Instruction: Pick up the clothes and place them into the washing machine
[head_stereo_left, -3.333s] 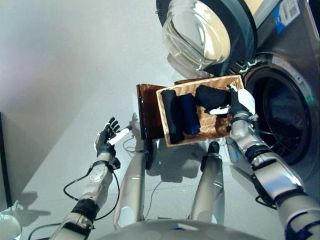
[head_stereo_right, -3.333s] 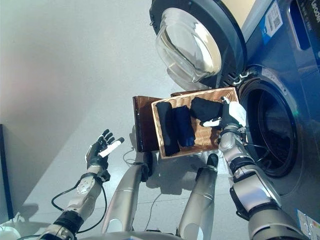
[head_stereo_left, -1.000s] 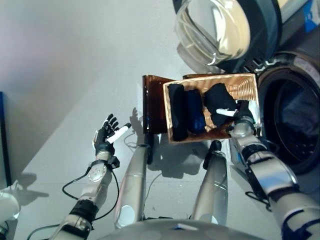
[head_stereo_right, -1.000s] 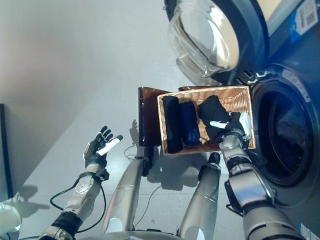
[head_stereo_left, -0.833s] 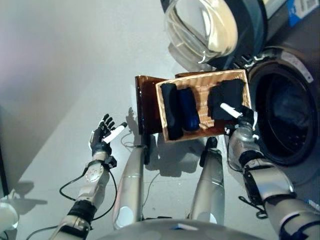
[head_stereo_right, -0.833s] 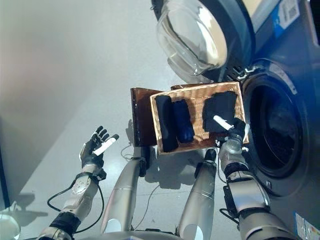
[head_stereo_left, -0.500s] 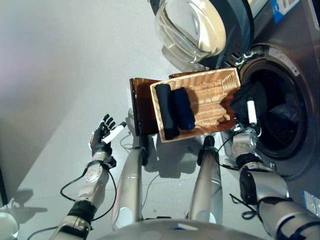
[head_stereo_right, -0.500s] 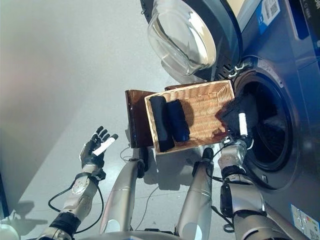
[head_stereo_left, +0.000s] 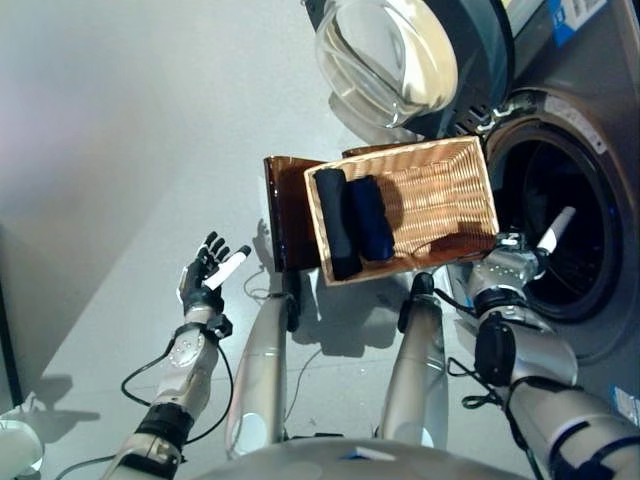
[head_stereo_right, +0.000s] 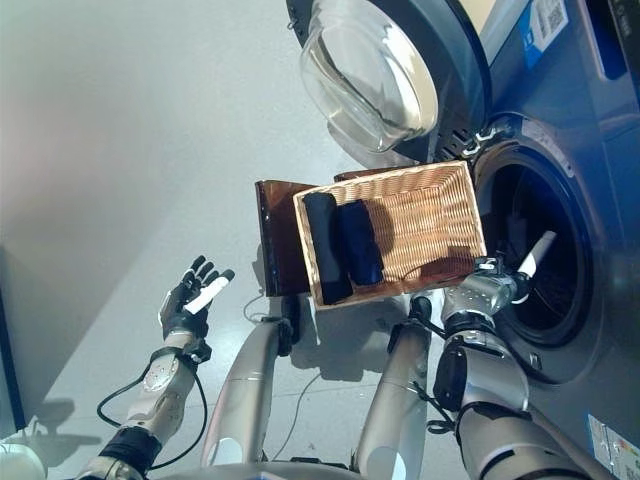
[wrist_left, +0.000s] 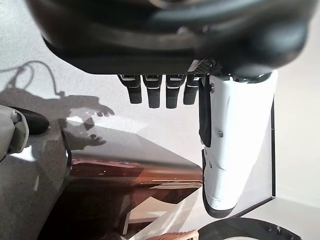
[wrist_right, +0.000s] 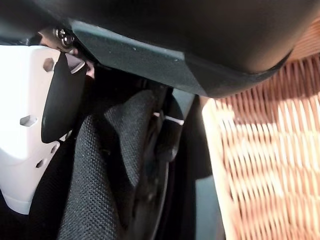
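With the right hand (wrist_right: 30, 130) pinching a black garment (wrist_right: 100, 175) at the washing machine drum (head_stereo_right: 540, 250), three o'clock of the wicker basket (head_stereo_right: 420, 225), we judged it should reach deeper before releasing; the left hand (head_stereo_left: 205, 275) was spread.

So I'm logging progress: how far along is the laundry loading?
Partway. The right hand is at the open washer's drum, a black garment against it in the wrist view. Two dark rolls wait in the basket. The left hand is idle.
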